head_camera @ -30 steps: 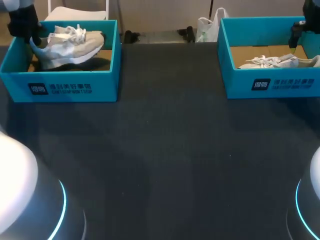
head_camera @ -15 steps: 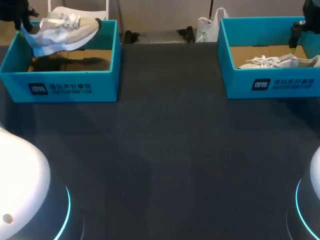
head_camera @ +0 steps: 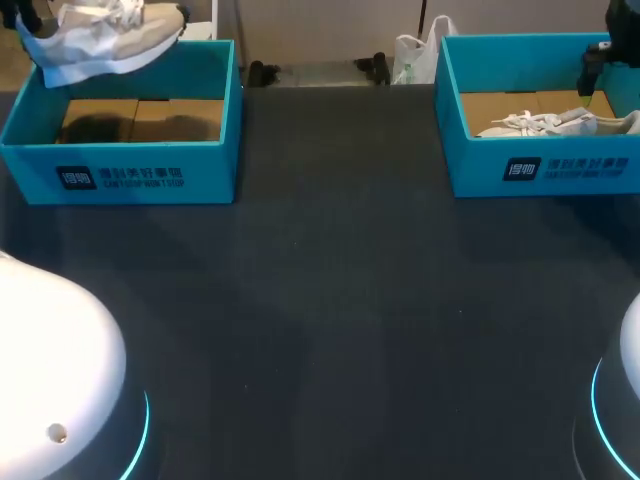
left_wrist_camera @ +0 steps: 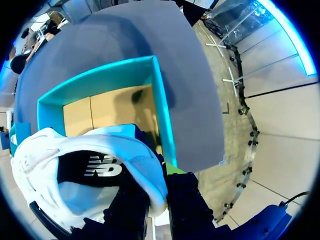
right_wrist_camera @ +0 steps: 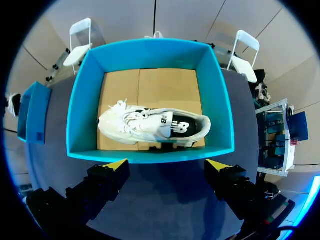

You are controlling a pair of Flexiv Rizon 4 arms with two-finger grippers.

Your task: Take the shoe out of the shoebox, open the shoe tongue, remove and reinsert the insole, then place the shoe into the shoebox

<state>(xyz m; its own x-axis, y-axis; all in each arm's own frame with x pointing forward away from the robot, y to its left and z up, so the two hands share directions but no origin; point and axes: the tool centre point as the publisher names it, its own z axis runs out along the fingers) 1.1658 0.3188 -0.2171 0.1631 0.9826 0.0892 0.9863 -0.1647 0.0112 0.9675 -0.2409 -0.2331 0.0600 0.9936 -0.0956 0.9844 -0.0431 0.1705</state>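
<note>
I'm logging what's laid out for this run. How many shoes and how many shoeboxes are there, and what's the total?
Shoes: 2 (raised shoe up over the left shoebox; lying shoe inside the right shoebox)
Shoeboxes: 2 (both teal)
Total: 4

The left arm (head_camera: pixel 50 370) and right arm (head_camera: pixel 630 345) have smooth white rounded shells edged by glowing cyan rings; black fingers (right_wrist_camera: pixel 105 180) carry yellow tips.

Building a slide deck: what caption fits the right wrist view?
Open yellow-tipped right gripper hovers over a teal cardboard shoebox with a white lace-up sneaker lying inside.
</note>
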